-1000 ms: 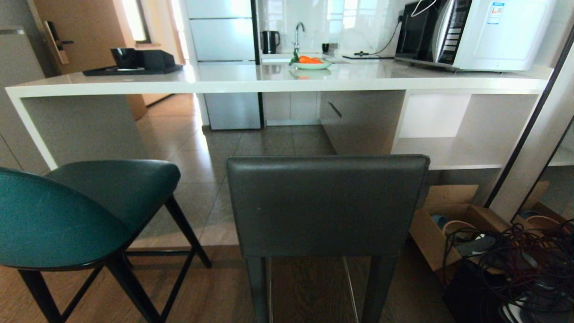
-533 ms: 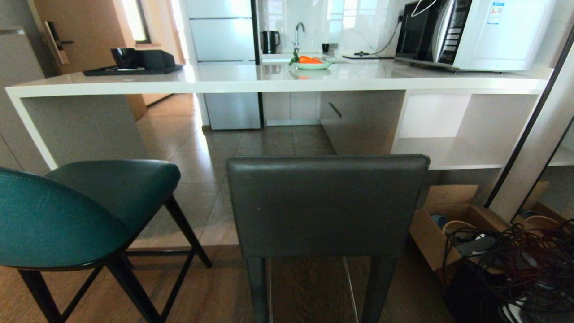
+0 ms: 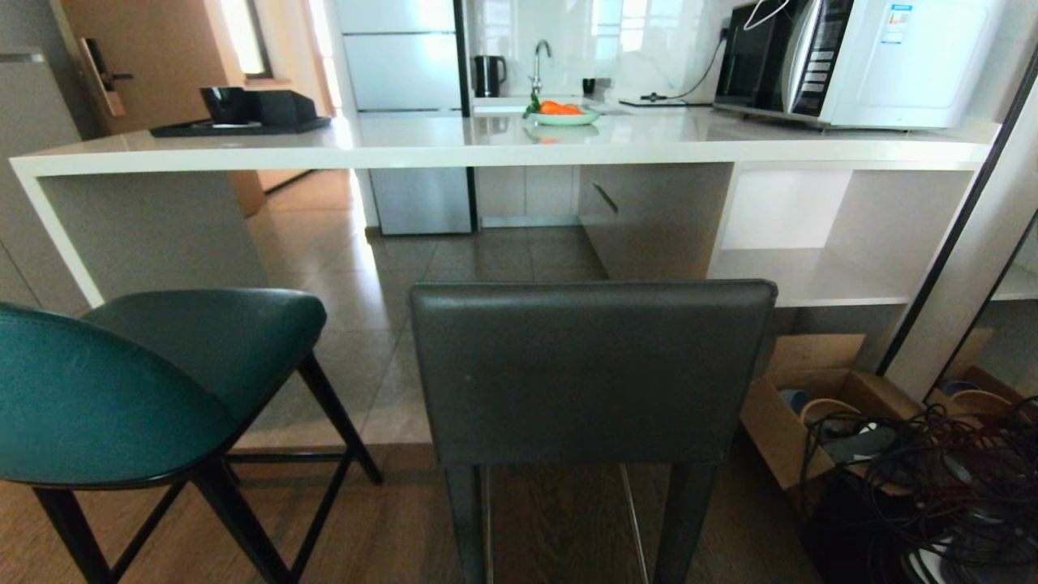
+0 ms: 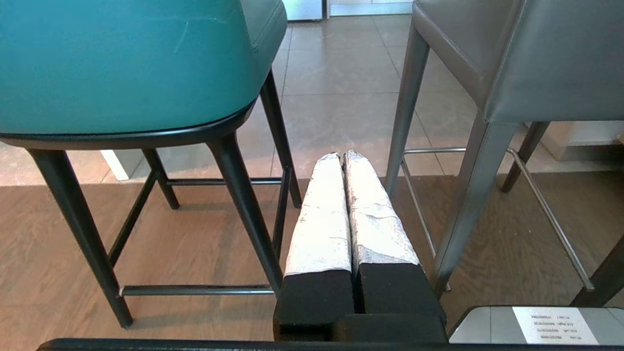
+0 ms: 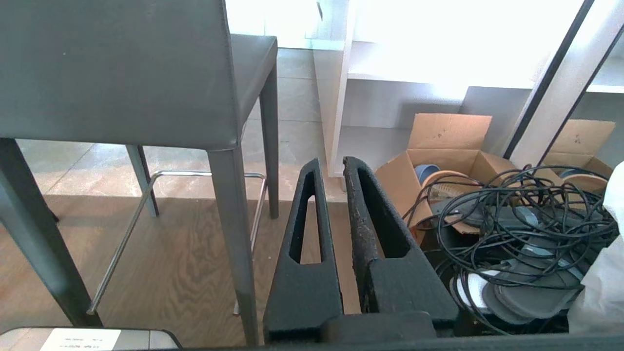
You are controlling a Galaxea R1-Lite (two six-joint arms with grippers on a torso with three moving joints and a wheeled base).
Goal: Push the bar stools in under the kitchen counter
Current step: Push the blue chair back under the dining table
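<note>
Two bar stools stand short of the kitchen counter point(image 3: 486, 152), their backs toward me. The teal bar stool point(image 3: 162, 365) with thin black legs is on the left. The dark grey square-backed bar stool point(image 3: 592, 369) is in the middle. Neither arm shows in the head view. My left gripper point(image 4: 340, 155) hangs low between the teal stool point(image 4: 122, 63) and the grey stool point(image 4: 551, 58); its taped fingers are pressed together and hold nothing. My right gripper point(image 5: 331, 163) hangs low to the right of the grey stool point(image 5: 112, 73), with a narrow empty gap between its black fingers.
An open cardboard box point(image 3: 811, 397) and a tangle of black cables point(image 3: 941, 478) lie on the floor at the right, below white shelving point(image 3: 811, 276). On the counter are a microwave point(image 3: 859, 61), a plate of carrots point(image 3: 561, 113) and a black tray point(image 3: 243, 122).
</note>
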